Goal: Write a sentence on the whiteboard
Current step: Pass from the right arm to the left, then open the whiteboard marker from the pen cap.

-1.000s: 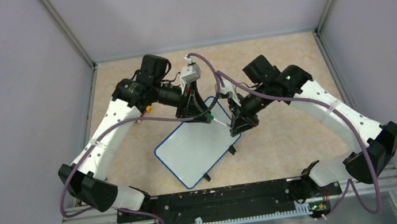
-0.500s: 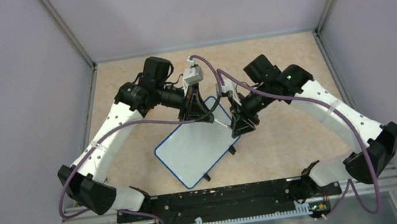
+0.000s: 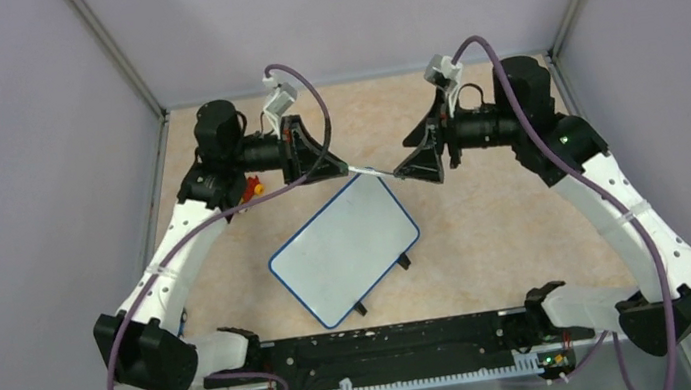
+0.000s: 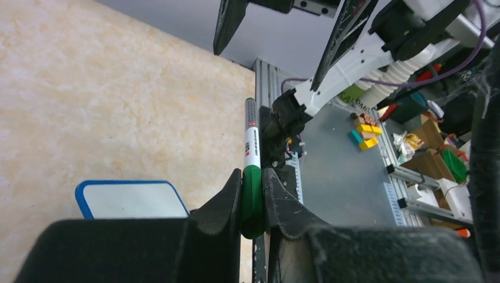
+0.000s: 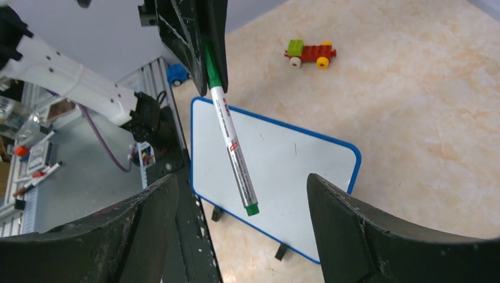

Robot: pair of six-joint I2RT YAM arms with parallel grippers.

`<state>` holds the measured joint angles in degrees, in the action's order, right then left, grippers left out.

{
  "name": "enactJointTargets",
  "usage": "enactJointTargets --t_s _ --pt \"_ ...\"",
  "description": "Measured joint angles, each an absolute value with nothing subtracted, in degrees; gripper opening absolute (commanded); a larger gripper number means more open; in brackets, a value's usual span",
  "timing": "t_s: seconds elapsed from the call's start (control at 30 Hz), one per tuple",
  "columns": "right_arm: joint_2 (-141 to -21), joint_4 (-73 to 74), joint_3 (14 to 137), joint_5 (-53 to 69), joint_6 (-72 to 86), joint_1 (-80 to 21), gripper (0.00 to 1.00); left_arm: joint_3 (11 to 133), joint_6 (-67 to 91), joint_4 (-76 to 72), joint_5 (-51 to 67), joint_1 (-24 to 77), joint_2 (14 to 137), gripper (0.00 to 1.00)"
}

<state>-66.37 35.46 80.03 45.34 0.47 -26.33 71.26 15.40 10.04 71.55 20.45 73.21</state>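
The marker pen [image 4: 252,144] carried red and black print along its white barrel, too small to read; the whiteboard [image 3: 344,251] showed a plain white face inside its thin blue rim. The bench [image 3: 486,217] had a mottled beige, stone-patterned top, shut in by pale lilac walls [image 3: 348,13] with aluminium posts at the corners; a black rail [image 3: 381,342] ran along its near edge between the arm bases. The whiteboard lay flat and askew near the middle of the bench, its black clip feet [image 3: 404,262] on the long edge toward the right arm's side; a small toy car [image 5: 309,52] of red, green and yellow bricks stood on the bench beyond it. The left claw [image 4: 252,177] was closed on the pen's green cap, holding the pen in the air by the board's far corner; the right claw [image 5: 242,180] faced it with its jaws spread wide, the pen's free end pointing into the gap and touching neither finger; both claws hung above the bench, clear of the board.
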Motion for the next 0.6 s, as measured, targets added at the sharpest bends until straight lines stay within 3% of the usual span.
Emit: enactJointTargets --t_s 0.27,0.43,0.6 --pt "-69.3 22.9 80.1 47.9 16.0 -25.5 0.82 67.2 41.5 -20.9 72.6 19.2 73.2 0.00" --pt "-71.2 7.1 77.9 56.0 30.8 -23.7 0.83 64.6 54.7 -35.6 71.4 19.2 73.2 0.00" --pt "-72.6 -15.2 71.7 62.8 47.9 -23.1 0.72 64.5 60.5 -42.0 68.4 19.2 73.2 0.00"
